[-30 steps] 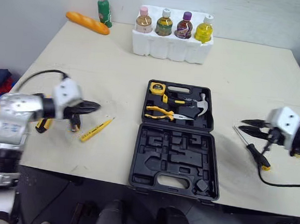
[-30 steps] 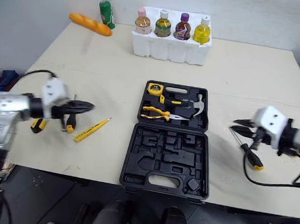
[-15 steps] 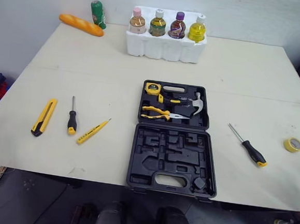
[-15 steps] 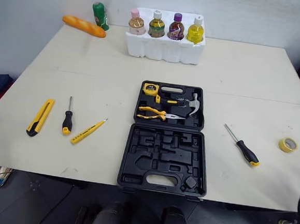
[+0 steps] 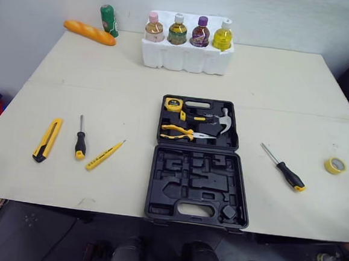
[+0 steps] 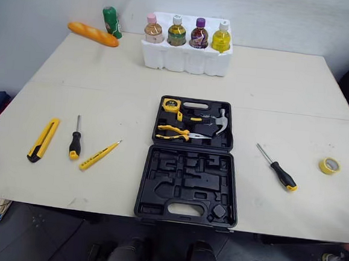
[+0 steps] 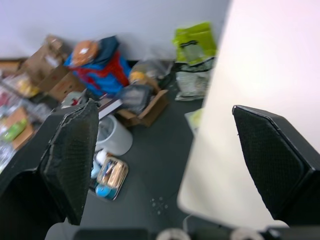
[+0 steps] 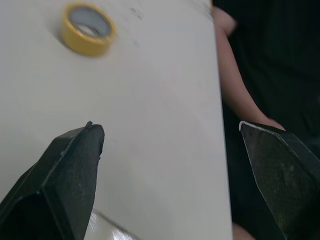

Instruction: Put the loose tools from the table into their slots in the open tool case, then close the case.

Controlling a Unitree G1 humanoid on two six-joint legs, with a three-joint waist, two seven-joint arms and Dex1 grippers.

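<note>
Tool case: black plastic tool case (image 5: pixel 199 162) lies open at the middle of the pale desk (image 5: pixel 275 84).
Left of case: yellow utility knife (image 5: pixel 47 139), black-handled screwdriver (image 5: pixel 81 139) and yellow tester pen (image 5: pixel 105 154), side by side, apart.
Right of case: black-and-yellow screwdriver (image 5: pixel 283 167); yellow tape roll (image 5: pixel 335 165) beyond it.
Left pincer (image 7: pixel 165 107): fingers wide apart, empty, at the desk's edge.
Right pincer (image 8: pixel 168 126): fingers wide apart, empty, near the tape roll.

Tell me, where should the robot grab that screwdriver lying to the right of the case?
Probably the thick black handle of the screwdriver, coming straight down from above and closing across its width. It lies flat, and the bare shaft looks too thin to pinch well.
</note>
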